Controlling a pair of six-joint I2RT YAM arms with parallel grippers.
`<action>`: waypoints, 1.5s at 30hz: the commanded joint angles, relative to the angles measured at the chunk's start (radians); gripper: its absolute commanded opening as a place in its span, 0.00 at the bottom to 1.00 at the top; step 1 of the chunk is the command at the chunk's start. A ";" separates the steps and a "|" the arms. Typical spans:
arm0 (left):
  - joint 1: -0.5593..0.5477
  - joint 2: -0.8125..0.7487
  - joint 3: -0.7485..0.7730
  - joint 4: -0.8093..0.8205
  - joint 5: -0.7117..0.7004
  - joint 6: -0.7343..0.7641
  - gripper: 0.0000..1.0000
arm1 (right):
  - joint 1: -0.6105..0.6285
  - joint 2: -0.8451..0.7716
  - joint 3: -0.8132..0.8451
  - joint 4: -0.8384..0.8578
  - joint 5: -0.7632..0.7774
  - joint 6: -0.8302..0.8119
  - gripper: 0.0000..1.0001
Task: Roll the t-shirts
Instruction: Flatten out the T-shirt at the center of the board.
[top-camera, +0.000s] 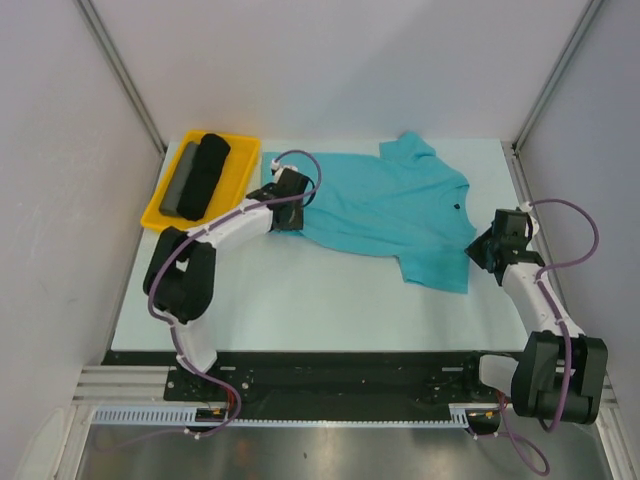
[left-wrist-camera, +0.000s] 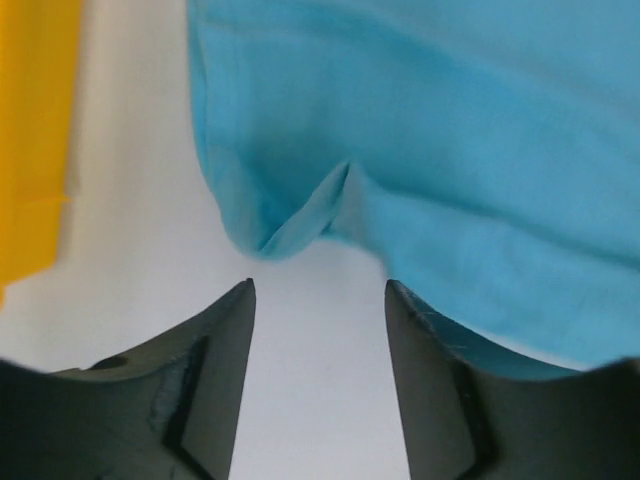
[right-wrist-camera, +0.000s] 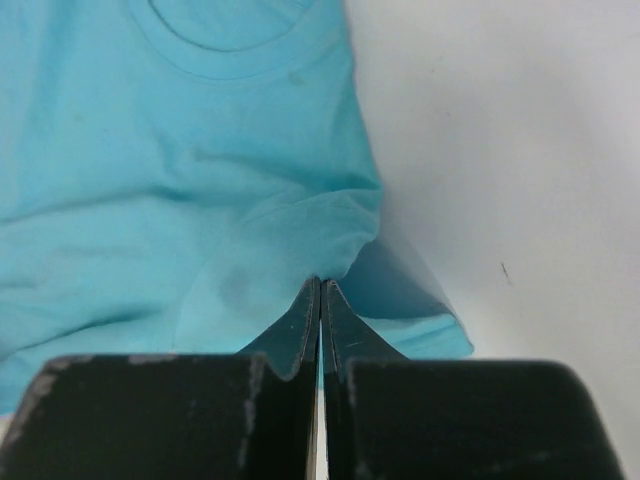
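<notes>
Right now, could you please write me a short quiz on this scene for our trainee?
1. True or false: the left end effector stands open, with none of the teal short-sleeved fabric t-shirt between its jaws.
2. Where do the black fabric roll and the thinner grey fabric roll lie? A) in the yellow plastic tray; B) on the t-shirt; C) under the t-shirt.
3. Which end effector is shut on the t-shirt's edge?
Key: 1 true; 2 A; 3 the right end effector.
</notes>
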 joint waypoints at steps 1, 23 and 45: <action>0.008 -0.094 -0.165 0.001 0.085 -0.004 0.63 | -0.032 0.078 0.058 0.022 -0.016 -0.025 0.00; 0.114 -0.095 -0.385 0.535 0.449 -0.358 0.49 | -0.107 0.279 0.163 0.080 -0.036 -0.031 0.00; 0.040 0.089 -0.110 0.261 0.212 -0.246 0.29 | -0.095 0.305 0.172 0.103 -0.046 -0.016 0.00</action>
